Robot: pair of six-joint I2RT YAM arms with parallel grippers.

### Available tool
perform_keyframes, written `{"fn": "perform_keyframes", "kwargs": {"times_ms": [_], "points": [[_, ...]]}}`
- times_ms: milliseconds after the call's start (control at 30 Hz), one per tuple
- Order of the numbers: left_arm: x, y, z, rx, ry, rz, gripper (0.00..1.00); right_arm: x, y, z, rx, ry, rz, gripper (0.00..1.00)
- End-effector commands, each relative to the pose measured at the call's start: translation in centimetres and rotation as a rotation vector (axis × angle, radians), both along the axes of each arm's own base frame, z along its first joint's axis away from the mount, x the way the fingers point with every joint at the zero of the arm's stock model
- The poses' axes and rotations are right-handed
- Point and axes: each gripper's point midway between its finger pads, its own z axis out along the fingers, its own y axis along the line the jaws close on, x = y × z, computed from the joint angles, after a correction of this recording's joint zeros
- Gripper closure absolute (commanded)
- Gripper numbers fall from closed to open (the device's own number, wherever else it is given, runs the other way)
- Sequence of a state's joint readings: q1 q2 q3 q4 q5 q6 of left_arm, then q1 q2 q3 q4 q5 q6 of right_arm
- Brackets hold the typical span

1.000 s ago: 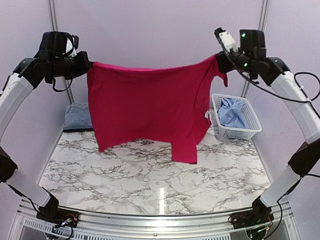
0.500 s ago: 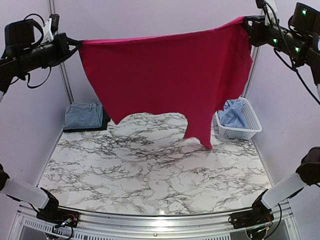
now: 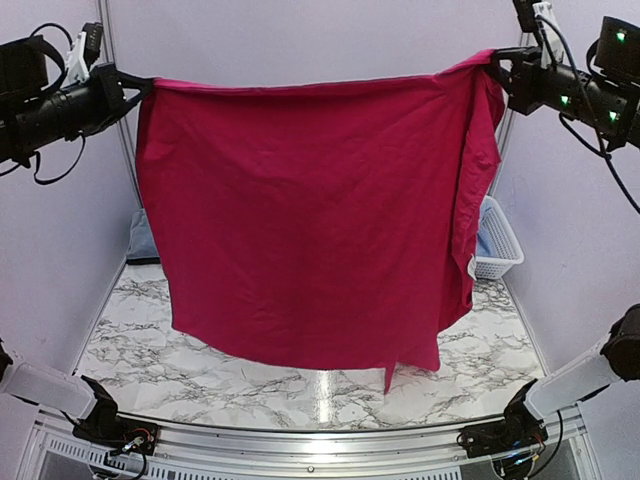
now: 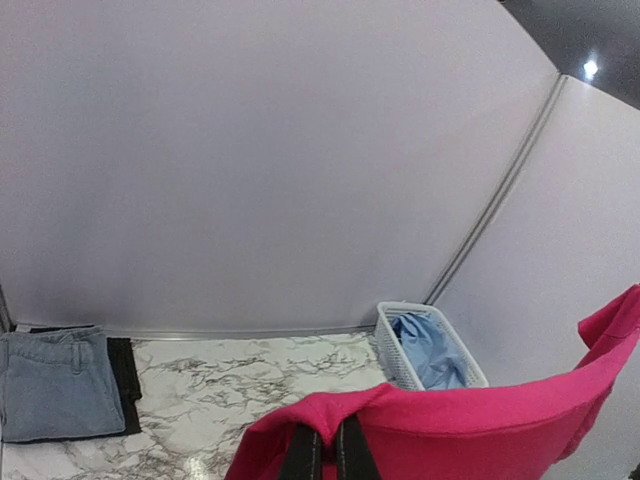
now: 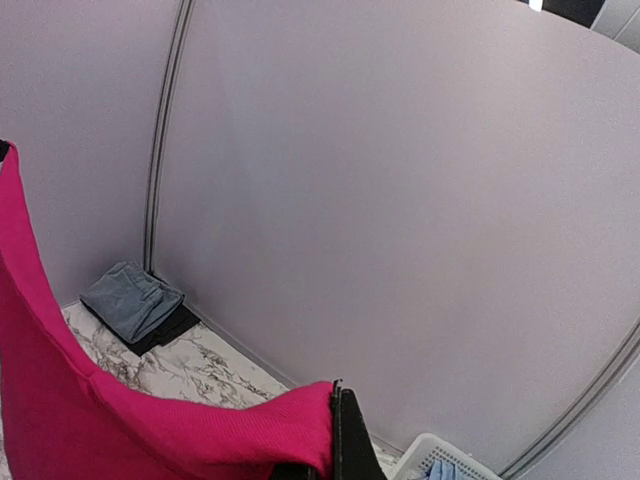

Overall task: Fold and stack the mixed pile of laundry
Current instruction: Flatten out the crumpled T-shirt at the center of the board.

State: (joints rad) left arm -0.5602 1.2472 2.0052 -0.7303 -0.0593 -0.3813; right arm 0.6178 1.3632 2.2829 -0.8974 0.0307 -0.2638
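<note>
The pink-red T-shirt (image 3: pixel 300 220) hangs up in the air over the table (image 3: pixel 130 335), spread out wide like a flat sheet. Its cloth looks soft and smooth, with a few long folds down the right side. The left fingers (image 3: pixel 135 85) are pinched tight on one top corner, high above the table's left edge. The right fingers (image 3: pixel 497 62) are pinched tight on the other top corner, high above the right edge. The top of the shirt runs almost straight between them. A small flap hangs lowest at the bottom right. The table is shiny and white with grey wiggly lines, like marble. In the far right corner sits a white plastic basket (image 3: pixel 500 245) with slats, and a light blue shirt (image 4: pixel 428 352) lies crumpled inside. In the far left corner a faded denim piece (image 4: pixel 50 385) lies folded flat on a dark piece (image 4: pixel 125 370)
</note>
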Motion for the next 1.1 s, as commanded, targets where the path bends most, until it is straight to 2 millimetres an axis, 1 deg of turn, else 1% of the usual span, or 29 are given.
{"fn": "perform_keyframes", "kwargs": {"times_ms": [0, 33, 67, 100, 133, 167, 200, 233, 267, 300, 333, 367, 400, 433, 467, 533, 567, 600, 667, 700, 767, 867, 933, 967, 1033, 1067], "points": [[5.2, 1.9, -4.2, 0.055, 0.112, 0.214, 1.00, 6.7, -0.7, -2.7, -0.018, 0.055, -0.112, 1.00], [6.6, 2.0, -5.5, 0.067, 0.147, 0.239, 1.00, 8.6, -0.8, -4.2, -0.022, 0.085, -0.117, 1.00], [8.2, 1.9, -7.2, 0.084, 0.187, 0.261, 1.00, 10.9, -1.0, -6.0, -0.030, 0.121, -0.134, 1.00], [10.1, 1.5, -9.2, 0.112, 0.227, 0.275, 1.00, 13.2, -1.0, -8.4, -0.042, 0.165, -0.142, 1.00], [11.5, 1.4, -10.8, 0.136, 0.257, 0.294, 1.00, 15.7, -0.8, -11.2, -0.058, 0.221, -0.144, 1.00], [13.1, 1.2, -12.7, 0.155, 0.288, 0.308, 1.00, 17.9, -0.3, -13.4, -0.059, 0.252, -0.136, 0.99], [14.6, 1.3, -14.6, 0.166, 0.322, 0.322, 1.00, 19.8, 0.2, -15.3, -0.057, 0.283, -0.129, 0.98], [16.2, 1.8, -16.5, 0.178, 0.353, 0.352, 1.00, 21.7, 0.4, -16.6, -0.057, 0.308, -0.134, 0.97], [17.7, 2.1, -18.3, 0.188, 0.376, 0.375, 1.00, 23.8, 0.6, -18.2, -0.064, 0.339, -0.151, 0.94], [19.4, 2.7, -19.9, 0.194, 0.393, 0.389, 1.00, 25.7, 0.3, -19.1, -0.077, 0.361, -0.188, 0.90], [20.9, 2.9, -21.7, 0.205, 0.418, 0.403, 0.89, 27.8, 0.0, -20.6, -0.085, 0.389, -0.232, 0.76], [22.2, 2.9, -22.9, 0.221, 0.428, 0.406, 0.74, 29.1, -0.2, -21.2, -0.068, 0.403, -0.252, 0.20], [23.3, 2.8, -23.7, 0.239, 0.433, 0.408, 0.63, 30.1, -0.5, -21.7, -0.040, 0.417, -0.258, 0.04], [24.3, 2.8, -23.7, 0.249, 0.426, 0.420, 0.53, 30.8, -0.7, -22.2, -0.028, 0.431, -0.269, 0.02], [24.9, 3.0, -23.9, 0.259, 0.431, 0.430, 0.39, 31.1, -0.6, -22.4, -0.027, 0.443, -0.269, 0.01], [25.5, 3.1, -24.1, 0.277, 0.445, 0.439, 0.20, 30.8, 0.0, -22.9, -0.021, 0.472, -0.235, 0.01], [25.4, 3.1, -24.3, 0.288, 0.463, 0.439, 0.09, 30.4, 0.1, -23.1, -0.017, 0.481, -0.222, 0.01], [25.3, 2.9, -24.6, 0.304, 0.471, 0.421, 0.03, 29.8, 0.2, -23.1, -0.011, 0.487, -0.209, 0.02], [24.5, 2.5, -25.9, 0.316, 0.505, 0.387, 0.01, 28.7, 0.4, -23.8, -0.013, 0.525, -0.186, 0.01], [23.9, 2.1, -26.7, 0.322, 0.526, 0.354, 0.01, 28.1, 0.6, -24.6, -0.020, 0.561, -0.168, 0.01], [21.9, 0.9, -28.8, 0.353, 0.573, 0.288, 0.01, 26.5, 1.3, -26.3, -0.014, 0.643, -0.116, 0.01], [17.8, -1.7, -31.5, 0.405, 0.628, 0.165, 0.01, 22.9, 3.3, -29.4, -0.019, 0.764, -0.036, 0.02], [15.0, -3.7, -34.2, 0.424, 0.687, 0.068, 0.03, 20.0, 4.6, -31.8, -0.042, 0.832, -0.004, 0.02], [13.8, -4.4, -35.5, 0.439, 0.713, 0.043, 0.05, 18.7, 5.2, -33.0, -0.047, 0.868, 0.014, 0.03], [11.3, -5.8, -38.0, 0.469, 0.759, -0.020, 0.10, 16.7, 5.6, -34.8, -0.020, 0.931, 0.037, 0.05], [10.2, -5.8, -39.8, 0.491, 0.793, -0.027, 0.12, 15.7, 5.7, -35.9, -0.004, 0.963, 0.048, 0.06]]}}
